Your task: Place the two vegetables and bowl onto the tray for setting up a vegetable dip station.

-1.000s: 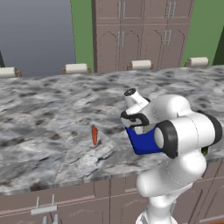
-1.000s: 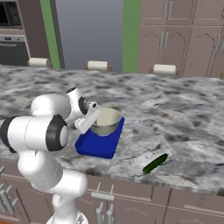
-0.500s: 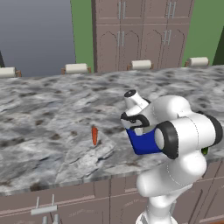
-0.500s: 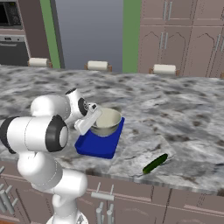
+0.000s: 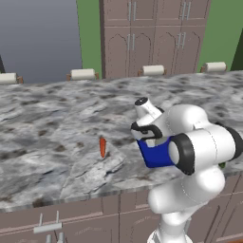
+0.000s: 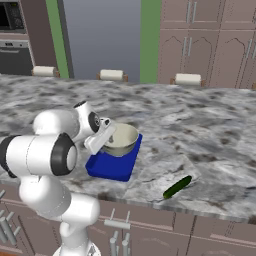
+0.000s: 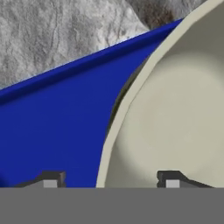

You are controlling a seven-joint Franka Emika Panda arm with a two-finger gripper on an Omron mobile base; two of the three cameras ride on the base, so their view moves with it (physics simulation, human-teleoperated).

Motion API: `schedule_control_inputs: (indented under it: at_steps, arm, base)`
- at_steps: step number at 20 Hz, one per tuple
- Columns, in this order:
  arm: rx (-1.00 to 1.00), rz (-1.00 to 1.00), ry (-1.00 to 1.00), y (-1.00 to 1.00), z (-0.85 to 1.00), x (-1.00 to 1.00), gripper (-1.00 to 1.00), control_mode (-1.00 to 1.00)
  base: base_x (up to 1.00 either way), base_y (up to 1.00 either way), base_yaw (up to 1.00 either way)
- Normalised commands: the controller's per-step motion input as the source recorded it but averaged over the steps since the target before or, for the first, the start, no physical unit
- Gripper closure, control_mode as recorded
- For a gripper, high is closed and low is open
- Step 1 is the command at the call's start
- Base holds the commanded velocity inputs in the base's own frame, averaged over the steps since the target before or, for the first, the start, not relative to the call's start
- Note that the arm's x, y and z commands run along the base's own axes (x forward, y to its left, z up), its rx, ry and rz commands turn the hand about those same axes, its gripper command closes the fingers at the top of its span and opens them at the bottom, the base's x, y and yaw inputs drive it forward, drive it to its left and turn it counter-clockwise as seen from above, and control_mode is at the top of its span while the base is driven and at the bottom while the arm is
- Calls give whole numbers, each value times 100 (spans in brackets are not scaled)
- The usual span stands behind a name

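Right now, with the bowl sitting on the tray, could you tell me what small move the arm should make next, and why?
Probably lift straight up. The gripper stands open astride the bowl's rim, the bowl rests on the blue tray, and the carrot and green vegetable lie on the counter.

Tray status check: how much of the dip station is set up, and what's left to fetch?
Done: the bowl sits on the blue tray. In hand: nothing; the gripper is open, its fingertips astride the bowl's rim. Left: the carrot lies on the counter left of the tray, and the green vegetable lies on the counter to its right.
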Motion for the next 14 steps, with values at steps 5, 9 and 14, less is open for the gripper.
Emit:
schedule_control_inputs:
  at_steps: [5,9,14]
  arm:
    - [0,-1,-2,0,22,-17,-100,-100]
    - [0,-7,-1,0,29,-26,-100,-100]
    - [2,-16,0,-4,32,-29,-100,-100]
  base:
    - [0,0,0]
    - [0,0,0]
    - [0,0,0]
